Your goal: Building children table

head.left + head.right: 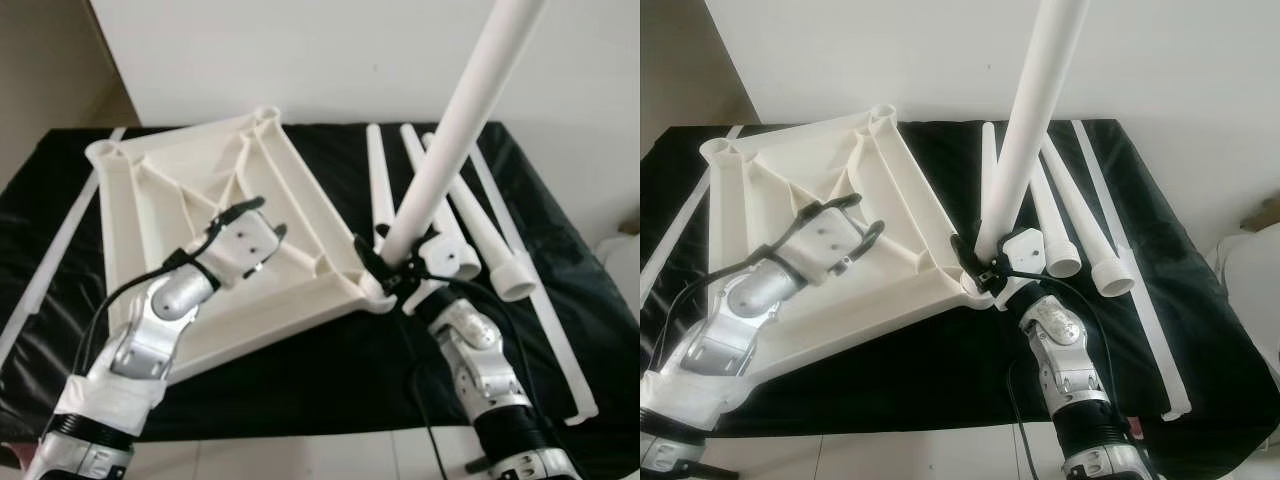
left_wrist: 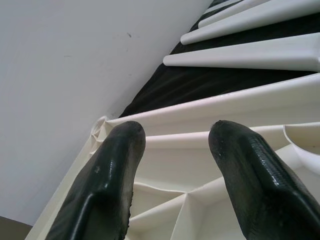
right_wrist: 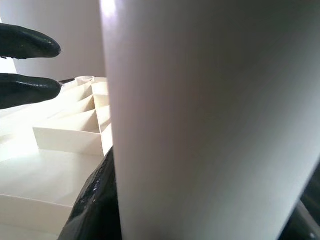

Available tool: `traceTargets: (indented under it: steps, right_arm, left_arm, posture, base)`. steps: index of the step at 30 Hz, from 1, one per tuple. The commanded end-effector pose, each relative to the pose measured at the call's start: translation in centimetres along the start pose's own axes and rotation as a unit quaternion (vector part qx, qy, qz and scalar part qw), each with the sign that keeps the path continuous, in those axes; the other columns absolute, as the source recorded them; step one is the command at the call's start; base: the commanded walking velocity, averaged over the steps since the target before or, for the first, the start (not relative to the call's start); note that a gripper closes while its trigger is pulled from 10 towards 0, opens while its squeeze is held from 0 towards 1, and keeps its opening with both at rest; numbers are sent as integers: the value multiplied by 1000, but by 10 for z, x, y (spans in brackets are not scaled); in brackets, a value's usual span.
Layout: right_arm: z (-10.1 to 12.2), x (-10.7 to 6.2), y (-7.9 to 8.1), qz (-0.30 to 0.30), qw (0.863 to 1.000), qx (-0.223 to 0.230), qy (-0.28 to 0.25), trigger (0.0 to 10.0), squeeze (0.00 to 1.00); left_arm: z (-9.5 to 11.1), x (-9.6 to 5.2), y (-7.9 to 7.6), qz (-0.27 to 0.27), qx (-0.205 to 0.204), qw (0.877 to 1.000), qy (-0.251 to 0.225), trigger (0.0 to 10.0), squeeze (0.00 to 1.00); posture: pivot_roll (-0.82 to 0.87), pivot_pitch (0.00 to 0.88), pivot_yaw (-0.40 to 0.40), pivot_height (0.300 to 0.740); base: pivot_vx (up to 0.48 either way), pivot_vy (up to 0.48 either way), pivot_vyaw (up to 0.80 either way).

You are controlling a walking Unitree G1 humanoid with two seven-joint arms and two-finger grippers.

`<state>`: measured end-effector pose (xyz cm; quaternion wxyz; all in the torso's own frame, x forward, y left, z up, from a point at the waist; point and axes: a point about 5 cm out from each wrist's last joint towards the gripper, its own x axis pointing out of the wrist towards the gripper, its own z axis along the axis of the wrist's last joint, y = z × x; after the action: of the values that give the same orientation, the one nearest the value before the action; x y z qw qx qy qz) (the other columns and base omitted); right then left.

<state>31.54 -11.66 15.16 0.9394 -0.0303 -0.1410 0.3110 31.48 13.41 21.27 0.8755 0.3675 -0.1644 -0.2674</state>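
White leg [image 1: 455, 130], clamped in the right tool [image 1: 392, 268], stands upright over the tabletop's [image 1: 160, 185] near-right corner socket; the left tool [image 1: 252, 222] hovers open above the tabletop.

A black-covered table [image 1: 330, 370] carries the upturned cream tabletop [image 1: 160, 210] at left and loose white legs [image 1: 480, 235] at right.

No readable text, label or number anywhere.

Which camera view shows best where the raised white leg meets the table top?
The right eye view: the raised leg stands at the table top's near corner, held by the right gripper. The left eye view shows the same joint. The right wrist view has the leg too close; the left wrist view shows ribs.
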Motion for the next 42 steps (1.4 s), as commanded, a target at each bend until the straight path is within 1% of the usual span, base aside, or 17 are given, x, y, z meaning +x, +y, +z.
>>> traceTargets:
  steps: [1, 13, 17, 19, 21, 23, 28, 29, 36, 38, 42]
  right_arm:
    - [-42, -18, 15, 16, 994, 41, 102, 10000, 0]
    - [-43, -20, 16, 14, 994, 44, 102, 10000, 0]
    - [-43, -21, 16, 13, 994, 45, 103, 10000, 0]
    - [-43, -21, 16, 13, 994, 45, 103, 10000, 0]
    - [-43, -21, 16, 12, 994, 45, 103, 10000, 0]
    - [-43, -21, 16, 12, 994, 46, 103, 10000, 0]
    - [-43, -21, 16, 11, 993, 47, 103, 10000, 0]
    - [-43, -22, 16, 10, 993, 47, 104, 10000, 0]
    - [-43, -21, 16, 8, 993, 48, 103, 10000, 0]
    - [-43, -21, 16, 7, 994, 48, 103, 10000, 0]
    - [-43, -21, 15, 6, 994, 48, 103, 10000, 0]
  left_arm:
    - [1, -3, -2, -5, -3, 1000, -5, 0, 0]
    - [1, -4, -3, -9, 0, 1000, -7, 0, 0]
    - [2, -5, -4, -14, 13, 1000, -6, 0, 0]
    - [2, -6, -4, -22, 41, 999, -6, 0, 0]
    - [3, -6, -4, -23, 54, 998, -7, 0, 0]
    - [2, -7, -6, -34, 91, 995, -3, 0, 0]
    - [1, -7, -5, -25, 78, 997, -3, 0, 0]
    - [1, -7, -4, -25, 86, 996, -1, 0, 0]
    - [-1, -7, -4, -27, 87, 996, 2, 0, 0]
    - [-2, -7, -4, -29, 95, 995, 4, 0, 0]
    - [-3, -7, -5, -28, 97, 995, 5, 0, 0]
  posture:
    - [-40, 122, 32, 740]
    - [-39, 134, 36, 740]
    - [-38, 137, 37, 740]
    - [-36, 139, 38, 740]
    - [-36, 141, 38, 740]
    - [-35, 143, 38, 740]
    - [-34, 146, 40, 740]
    - [-35, 146, 43, 740]
    - [-34, 148, 45, 740]
    - [-34, 149, 46, 740]
    - [-34, 148, 48, 740]
  base:
    - [0, 0, 0]
    - [0, 0, 0]
    - [0, 0, 0]
    - [0, 0, 0]
    - [0, 0, 0]
    - [0, 0, 0]
    - [0, 0, 0]
    - [0, 0, 0]
    - [0, 0, 0]
    - [0, 0, 0]
    - [0, 0, 0]
